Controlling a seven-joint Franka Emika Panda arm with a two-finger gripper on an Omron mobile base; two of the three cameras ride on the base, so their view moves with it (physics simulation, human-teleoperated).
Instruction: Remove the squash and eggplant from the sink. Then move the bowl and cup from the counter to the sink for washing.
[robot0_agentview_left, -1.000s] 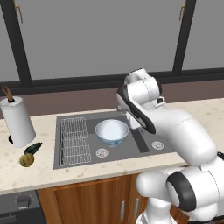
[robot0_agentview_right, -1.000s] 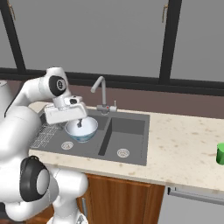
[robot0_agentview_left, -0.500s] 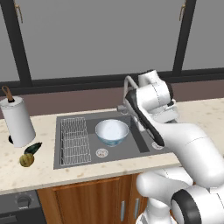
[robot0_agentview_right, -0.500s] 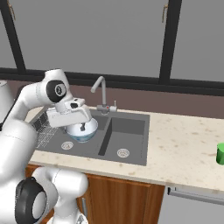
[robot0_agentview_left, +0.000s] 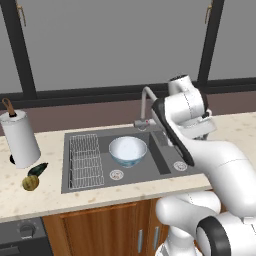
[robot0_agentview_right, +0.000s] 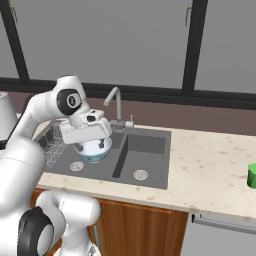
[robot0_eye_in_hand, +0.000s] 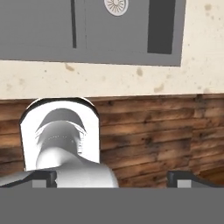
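On the far left of the left base view, a white paper towel roll (robot0_agentview_left: 20, 138) stands upright on the beige counter (robot0_agentview_left: 50, 197), and just in front of it the dark eggplant (robot0_agentview_left: 38, 169) and the round yellow-brown squash (robot0_agentview_left: 30, 183) lie together on the stone, touching or nearly so, both outside the sink (robot0_agentview_left: 90, 184). Next comes the sink's left basin, with the wire rack (robot0_agentview_left: 84, 159) along its left side and the bowl (robot0_agentview_left: 128, 151) sitting upright in it to the right of the rack, white inside, just behind the round drain (robot0_agentview_left: 116, 174). The curved faucet (robot0_agentview_left: 144, 106) rises behind the divider, and the right basin lies beyond it, partly hidden by the white arm. In the right base view the gripper (robot0_agentview_right: 89, 131) hangs in front of the bowl (robot0_agentview_right: 95, 149), apart from it, and holds nothing. In the hand view the finger tips (robot0_eye_in_hand: 181, 179) stand at the two lower corners, spread to their widest with nothing between them, and the camera looks down over the counter's front edge, the sink's drain and the wooden floor. At the far right of the right base view, the green cup (robot0_agentview_right: 252, 176) stands on the counter, well apart from the sink.
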